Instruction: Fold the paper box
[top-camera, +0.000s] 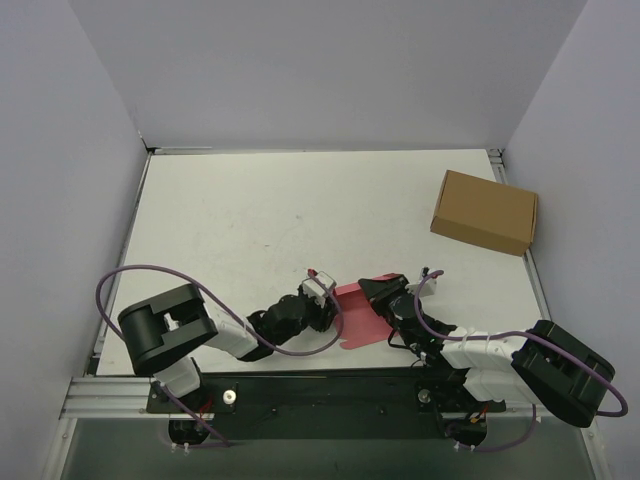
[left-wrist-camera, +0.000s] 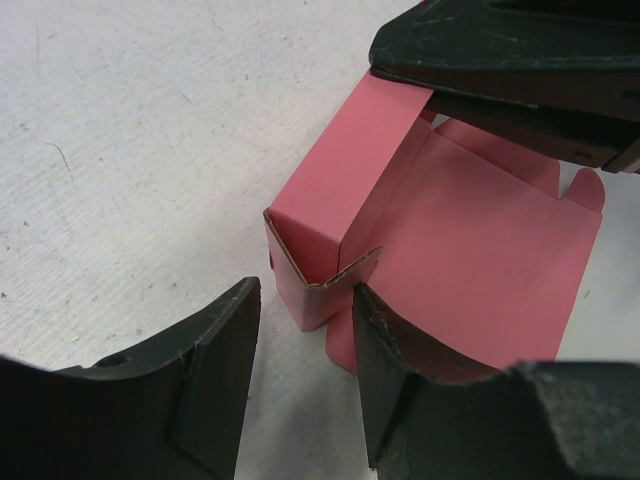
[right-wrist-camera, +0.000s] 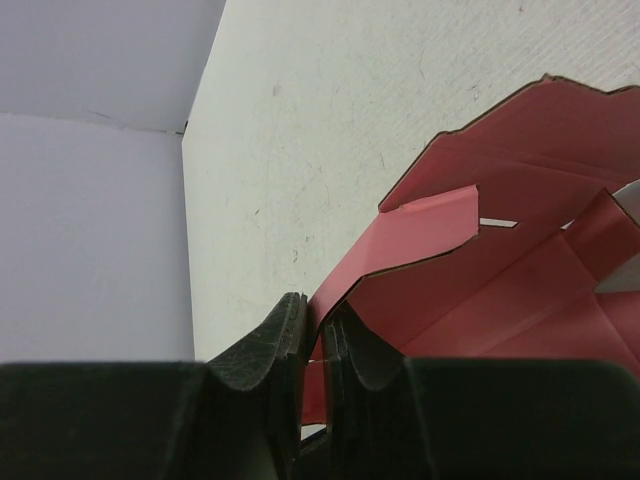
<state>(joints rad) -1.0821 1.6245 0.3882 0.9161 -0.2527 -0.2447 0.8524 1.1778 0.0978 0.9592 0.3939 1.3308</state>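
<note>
The paper box (top-camera: 358, 320) is pink-red thin card, partly folded, lying on the white table between the two arms near the front edge. In the left wrist view one raised wall and a folded corner of the paper box (left-wrist-camera: 330, 190) stand up from the flat sheet. My left gripper (left-wrist-camera: 305, 300) is open, its jaws to either side of that corner and not closed on it. My right gripper (right-wrist-camera: 315, 320) is shut on the edge of a raised panel of the paper box (right-wrist-camera: 480, 290). Its dark fingers (left-wrist-camera: 520, 60) pinch that panel from the right.
A brown cardboard box (top-camera: 485, 211) lies at the back right of the table. Grey walls enclose the table on the left, back and right. The arm bases and a black rail (top-camera: 320, 395) run along the near edge.
</note>
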